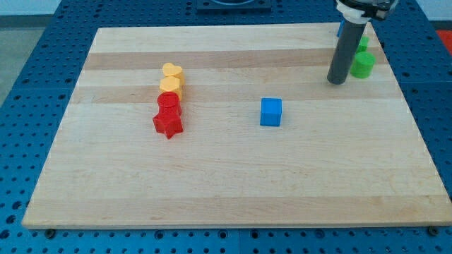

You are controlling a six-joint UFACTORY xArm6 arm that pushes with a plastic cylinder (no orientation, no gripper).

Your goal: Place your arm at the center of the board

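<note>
My tip point(337, 82), the lower end of the straight dark rod that serves as end effector, has no jaws to open or close and holds nothing; it rests on the wooden board point(233, 183) near the board's upper right corner. Taking the blue cube point(270, 111) as landmark, which sits close to the board's centre, my tip stands well up and to the view's right of it, apart from it. Just right of the tip, a green block point(364, 64) sits beside the rod, with another green piece and a blue one partly hidden behind it. Well left of the blue cube, four blocks form a touching column: two yellow blocks point(171, 77) above a red cylinder point(169, 104) and a red star-shaped block point(168, 125).
</note>
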